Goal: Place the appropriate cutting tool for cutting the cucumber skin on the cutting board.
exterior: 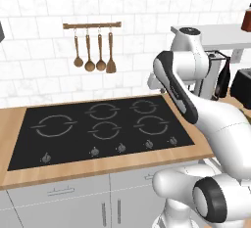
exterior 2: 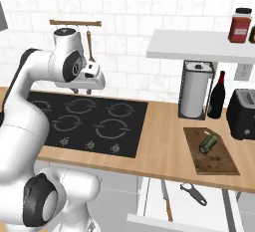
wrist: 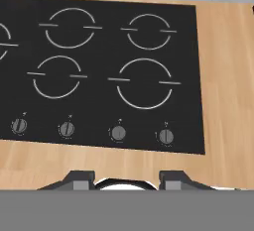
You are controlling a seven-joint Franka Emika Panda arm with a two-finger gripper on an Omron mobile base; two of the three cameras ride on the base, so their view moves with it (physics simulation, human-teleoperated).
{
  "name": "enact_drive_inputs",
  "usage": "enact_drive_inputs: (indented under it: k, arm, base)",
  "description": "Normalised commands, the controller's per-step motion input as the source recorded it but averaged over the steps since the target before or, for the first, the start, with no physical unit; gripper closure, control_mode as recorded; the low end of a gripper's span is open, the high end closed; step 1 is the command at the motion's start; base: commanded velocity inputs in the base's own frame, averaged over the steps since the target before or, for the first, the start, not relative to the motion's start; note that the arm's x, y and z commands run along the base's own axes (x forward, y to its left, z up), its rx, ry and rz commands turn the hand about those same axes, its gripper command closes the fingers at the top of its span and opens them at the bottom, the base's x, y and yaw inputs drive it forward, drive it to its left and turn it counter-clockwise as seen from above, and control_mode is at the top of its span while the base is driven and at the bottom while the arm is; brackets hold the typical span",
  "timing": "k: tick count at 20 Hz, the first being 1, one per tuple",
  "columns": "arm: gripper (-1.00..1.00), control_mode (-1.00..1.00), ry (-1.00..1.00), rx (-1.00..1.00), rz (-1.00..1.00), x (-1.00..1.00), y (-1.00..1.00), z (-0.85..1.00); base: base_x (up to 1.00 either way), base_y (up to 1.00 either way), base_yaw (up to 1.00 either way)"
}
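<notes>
The dark brown cutting board [exterior 2: 219, 164] lies on the light wood counter at the right. The stubby green cucumber [exterior 2: 208, 143] rests on its far half. Below the counter edge a drawer stands pulled out, and the grey metallic cutting tool [exterior 2: 193, 194] lies flat in it. My gripper [exterior 2: 82, 91] hangs over the near side of the black stovetop [exterior 2: 89, 119], well to the left of the board and drawer. In the hand view the gripper [wrist: 124, 180] is open, its fingertips [wrist: 78, 178] wide apart over the counter edge in front of the stovetop's knob row with nothing between them.
A paper towel roll [exterior 2: 193, 92], a dark wine bottle [exterior 2: 217, 96] and a black toaster [exterior 2: 244, 112] stand behind the board under a white shelf [exterior 2: 199, 44]. Wooden spoons [exterior: 93, 51] hang on the wall. A long slim utensil [exterior 2: 166, 202] lies in the drawer's left part.
</notes>
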Motion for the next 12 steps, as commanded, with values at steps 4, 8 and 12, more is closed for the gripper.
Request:
enact_drive_inputs:
  k: [4, 8, 12]
  arm:
    - [-1.00, -1.00, -0.04, -0.01, 0.00, -0.47, -0.42, -0.12]
    - [-1.00, -1.00, -0.20, 0.00, 0.00, -0.89, -1.00, -0.36]
    - [-1.00, -1.00, 0.02, 0.00, 0.00, -0.58, -1.00, -0.20]
  base:
    - [0.00, 0.00, 0.00]
    - [0.00, 0.00, 0.00]
    - [0.00, 0.00, 0.00]
